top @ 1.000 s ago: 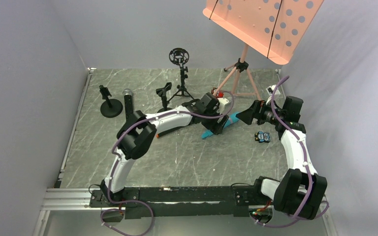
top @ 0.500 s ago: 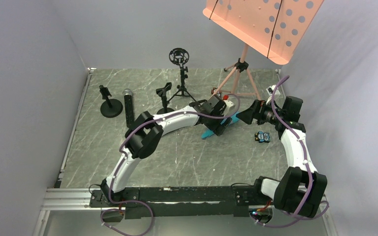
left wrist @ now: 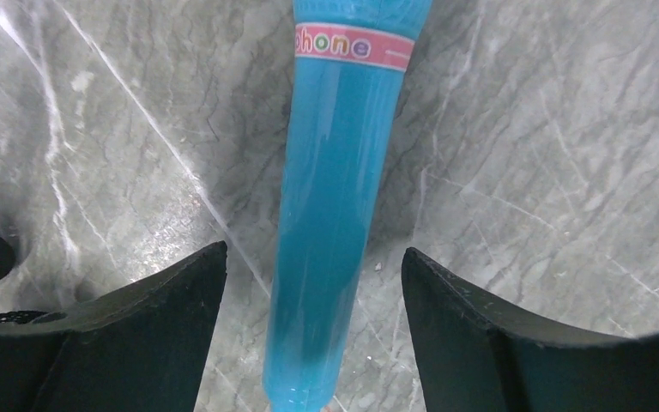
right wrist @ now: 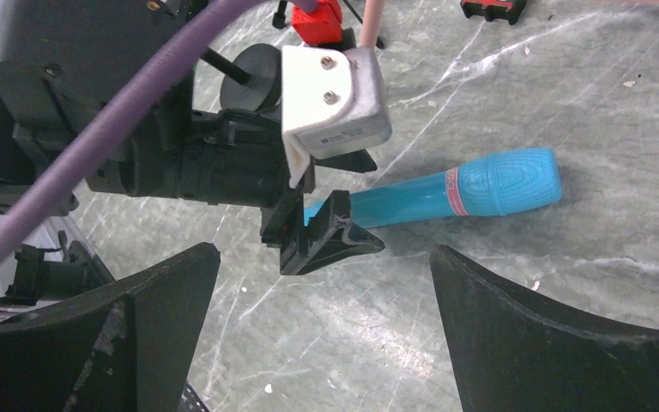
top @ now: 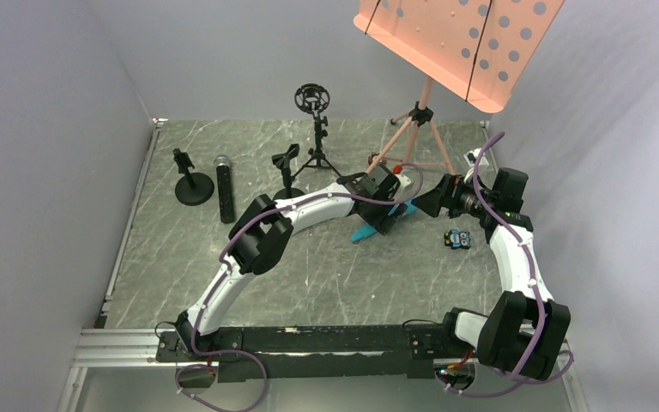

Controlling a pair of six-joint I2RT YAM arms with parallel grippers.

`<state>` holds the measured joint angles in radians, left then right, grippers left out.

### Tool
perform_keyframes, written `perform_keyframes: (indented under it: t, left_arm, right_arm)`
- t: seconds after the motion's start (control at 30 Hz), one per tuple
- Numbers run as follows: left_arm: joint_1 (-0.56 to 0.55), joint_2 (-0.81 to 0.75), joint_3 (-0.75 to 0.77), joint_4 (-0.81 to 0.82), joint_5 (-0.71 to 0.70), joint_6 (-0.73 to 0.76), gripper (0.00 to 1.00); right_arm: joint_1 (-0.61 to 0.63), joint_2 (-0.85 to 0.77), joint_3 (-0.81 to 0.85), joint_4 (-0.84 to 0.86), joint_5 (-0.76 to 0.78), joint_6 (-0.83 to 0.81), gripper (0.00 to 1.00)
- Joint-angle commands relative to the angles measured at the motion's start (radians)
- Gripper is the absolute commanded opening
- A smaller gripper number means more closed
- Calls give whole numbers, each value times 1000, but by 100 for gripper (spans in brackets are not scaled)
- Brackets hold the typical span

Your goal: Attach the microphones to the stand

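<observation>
- Here, the cyan-blue mic (left wrist: 335,215) is seen lying flat on the table (left wrist: 523,172), mid-frame in the left wrist view.
- The left gripper (left wrist: 311,257) is spread wide astride the mic's handle, seemingly not touching it.
- The right gripper (right wrist: 319,275) is splayed open near the mic's head.
- The silver-headed mic (top: 224,193) is laid flat at upper left in the top view.

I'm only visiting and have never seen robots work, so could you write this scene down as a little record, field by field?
Blue microphone: lying flat on the table, on no stand
Left gripper: open, one finger on each side of the blue microphone's handle, gaps on both sides
Right gripper: open, empty, facing the blue microphone
Black microphone: silver head, lying flat at far left
Stands: round-base stand, clip stand, tripod stand; none holds a microphone
</observation>
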<state>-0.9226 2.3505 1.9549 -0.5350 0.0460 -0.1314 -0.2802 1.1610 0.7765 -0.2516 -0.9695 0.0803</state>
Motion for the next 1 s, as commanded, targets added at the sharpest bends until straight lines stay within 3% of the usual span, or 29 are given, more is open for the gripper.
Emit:
perform_keyframes:
  t: [0.0,0.97]
  left_arm:
    - [-13,14,51,-31,-30,15,79]
    - [-31,-93,-35,2,-43,56,79]
  right_arm:
    - [-5,-12,6,34,-6,10,100]
    - [-9,-24,10,30,-3,14,100]
